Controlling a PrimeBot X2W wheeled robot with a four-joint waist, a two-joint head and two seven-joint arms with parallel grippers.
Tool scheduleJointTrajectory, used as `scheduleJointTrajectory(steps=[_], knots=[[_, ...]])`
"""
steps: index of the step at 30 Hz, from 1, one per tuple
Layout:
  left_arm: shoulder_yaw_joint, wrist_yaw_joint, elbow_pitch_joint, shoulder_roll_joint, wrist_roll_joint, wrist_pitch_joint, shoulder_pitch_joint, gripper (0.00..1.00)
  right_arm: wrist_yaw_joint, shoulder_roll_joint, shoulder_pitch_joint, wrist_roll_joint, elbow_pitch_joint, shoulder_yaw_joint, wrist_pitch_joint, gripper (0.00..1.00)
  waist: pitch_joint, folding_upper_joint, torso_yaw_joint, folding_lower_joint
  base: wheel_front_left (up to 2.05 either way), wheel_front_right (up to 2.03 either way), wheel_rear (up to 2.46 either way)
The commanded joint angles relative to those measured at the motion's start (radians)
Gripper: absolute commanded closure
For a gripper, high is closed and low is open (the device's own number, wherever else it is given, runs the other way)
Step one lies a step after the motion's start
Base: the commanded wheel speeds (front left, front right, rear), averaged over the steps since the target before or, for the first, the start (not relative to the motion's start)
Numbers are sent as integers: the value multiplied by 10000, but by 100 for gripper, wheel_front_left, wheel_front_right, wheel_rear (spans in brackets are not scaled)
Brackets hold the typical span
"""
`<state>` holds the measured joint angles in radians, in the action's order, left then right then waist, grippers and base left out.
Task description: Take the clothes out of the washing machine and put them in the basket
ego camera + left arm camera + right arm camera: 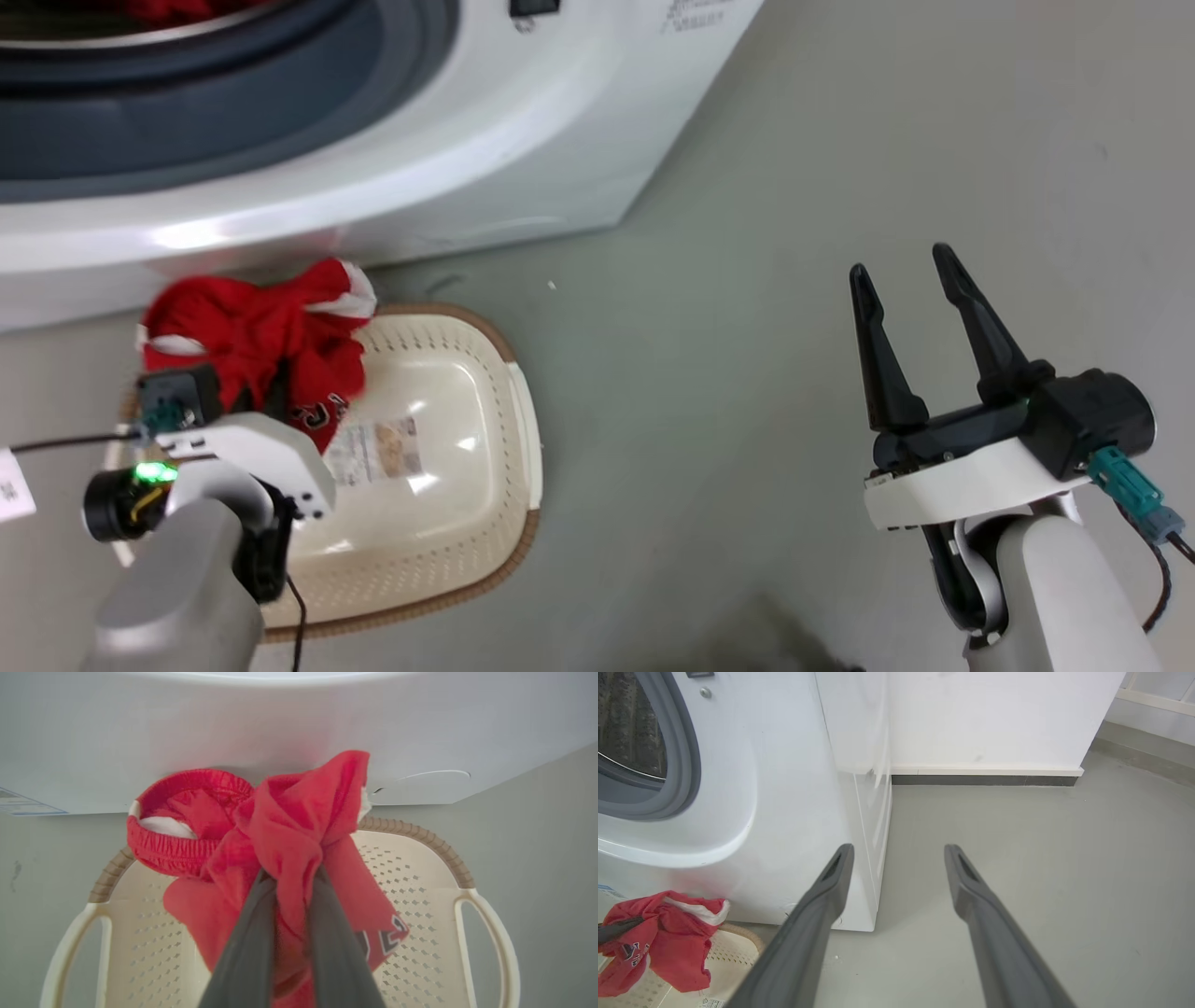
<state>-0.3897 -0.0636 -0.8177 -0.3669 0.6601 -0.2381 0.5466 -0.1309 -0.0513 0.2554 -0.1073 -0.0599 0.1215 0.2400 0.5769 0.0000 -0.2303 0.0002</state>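
Pinches red clothes [299,812] in left gripper [293,876], bunch hanging directly over basket [423,835] far end beside washing machine [280,728]; holds right gripper [901,261] spread, empty, well apart

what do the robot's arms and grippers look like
Pale grey forearms, white wrist shells. The right gripper has two long tapered black jaws, with a teal plug and black cable at its wrist. The left gripper has dark grey jaws; its wrist bears a green light and a white tag.

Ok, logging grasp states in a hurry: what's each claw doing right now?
Left claw: closed on the red clothes.
Right claw: open, holding nothing.
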Motion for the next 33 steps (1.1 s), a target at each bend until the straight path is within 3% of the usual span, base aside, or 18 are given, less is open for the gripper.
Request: scheduleJointTrajectory(steps=[1,10,19,20,21,22,23,33], knots=[[-11,107,-394,-53,-29,-34,369,100,3,16,247,-116,77,69,79,0,777,0,-407,-2,0,0,0],[-234,622,-2568,-85,-194,1,1563,100,3,14,605,-304,84,294,215,0,1673,0,-768,-2,0,0,0],[-246,933,-4075,168,2,20,1973,100,3,14,769,-395,-24,403,259,0,1867,0,-892,-2,0,0,0],[-220,964,-4157,191,58,57,2001,72,3,14,773,-393,-17,406,262,0,1879,0,-898,-2,0,0,0],[-213,980,-4220,207,68,69,2037,51,3,14,763,-387,8,397,262,0,1887,0,-899,-2,0,0,0],[-226,997,-4267,216,82,75,2054,6,3,14,751,-379,30,381,264,0,1889,0,-898,-2,0,0,0],[-213,996,-4318,226,114,62,2059,0,3,14,747,-363,41,366,265,0,1875,0,-892,-2,0,0,0],[-286,1203,-4478,639,104,-219,1647,0,3,13,471,-169,-146,195,256,0,504,0,-485,-2,0,0,0]])
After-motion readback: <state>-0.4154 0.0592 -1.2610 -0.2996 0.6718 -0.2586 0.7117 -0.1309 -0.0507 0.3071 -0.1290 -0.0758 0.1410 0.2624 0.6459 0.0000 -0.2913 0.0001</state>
